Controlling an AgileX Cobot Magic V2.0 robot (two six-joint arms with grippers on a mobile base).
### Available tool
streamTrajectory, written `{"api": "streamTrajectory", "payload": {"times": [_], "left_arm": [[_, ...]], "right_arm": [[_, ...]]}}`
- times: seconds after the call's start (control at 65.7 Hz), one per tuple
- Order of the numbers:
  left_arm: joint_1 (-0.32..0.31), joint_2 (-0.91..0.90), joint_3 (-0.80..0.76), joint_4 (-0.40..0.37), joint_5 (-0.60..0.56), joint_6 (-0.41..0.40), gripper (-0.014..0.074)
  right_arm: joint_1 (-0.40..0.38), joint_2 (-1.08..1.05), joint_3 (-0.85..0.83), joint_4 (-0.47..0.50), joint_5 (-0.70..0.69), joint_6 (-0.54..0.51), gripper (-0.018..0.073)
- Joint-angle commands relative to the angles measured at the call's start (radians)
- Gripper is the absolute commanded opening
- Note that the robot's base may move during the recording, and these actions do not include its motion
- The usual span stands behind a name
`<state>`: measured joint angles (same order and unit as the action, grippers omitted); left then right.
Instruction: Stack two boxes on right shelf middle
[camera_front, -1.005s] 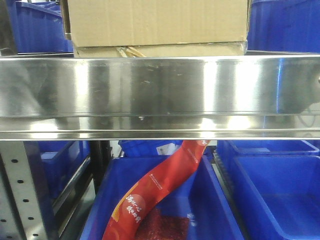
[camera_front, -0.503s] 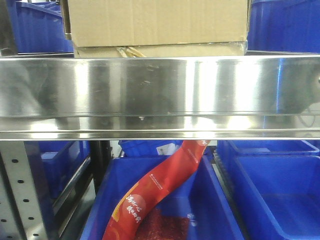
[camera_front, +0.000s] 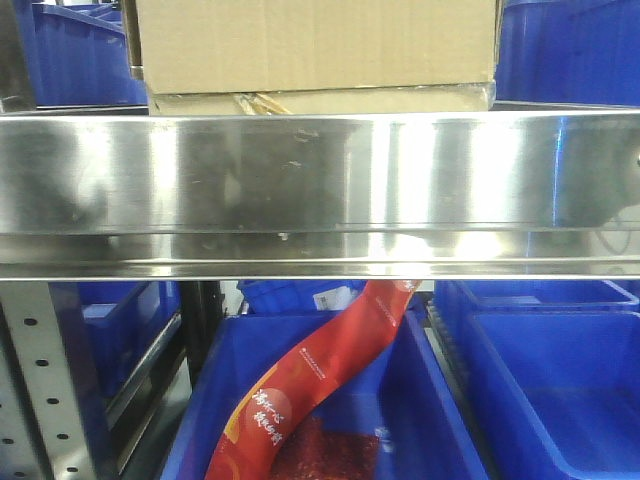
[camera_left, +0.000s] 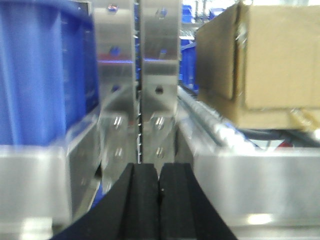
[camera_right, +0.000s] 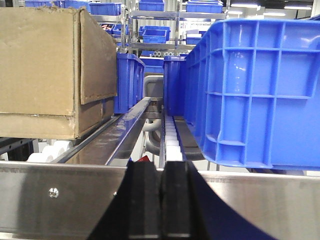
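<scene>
Both end effectors, left (camera_left: 159, 200) and right (camera_right: 160, 205), are pressed together, holding nothing, just before the shelf (camera_front: 320, 190) rim. Beyond it the tall box (camera_front: 315, 45) sits on the flat box (camera_front: 400, 100), its top cut off; blue bins (camera_right: 260, 90) flank them.

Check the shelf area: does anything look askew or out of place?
Mostly tidy. The tall box sits squarely on the flat box. One oddity: a red packet droops from under the shelf into the blue bin.
</scene>
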<state>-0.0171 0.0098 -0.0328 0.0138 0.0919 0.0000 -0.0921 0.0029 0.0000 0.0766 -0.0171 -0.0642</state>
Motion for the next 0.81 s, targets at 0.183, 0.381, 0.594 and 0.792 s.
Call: {"api": "streamTrajectory", "payload": {"times": [0.183, 0.381, 0.594, 0.792], "left_arm": [[0.0, -0.01, 0.033, -0.014, -0.071, 0.0, -0.01], [0.0, -0.01, 0.033, -0.014, -0.073, 0.0, -0.01], [0.0, -0.01, 0.033, -0.014, -0.073, 0.0, -0.01], [0.0, -0.01, 0.033, -0.014, -0.073, 0.0, -0.01]], "right_arm": [[-0.005, -0.003, 0.0, 0.003, -0.014, -0.006, -0.0162], [-0.005, -0.003, 0.0, 0.003, -0.014, -0.006, -0.0162], [-0.005, -0.003, 0.0, 0.003, -0.014, -0.006, -0.0162], [-0.005, -0.003, 0.0, 0.003, -0.014, -0.006, -0.0162]]}}
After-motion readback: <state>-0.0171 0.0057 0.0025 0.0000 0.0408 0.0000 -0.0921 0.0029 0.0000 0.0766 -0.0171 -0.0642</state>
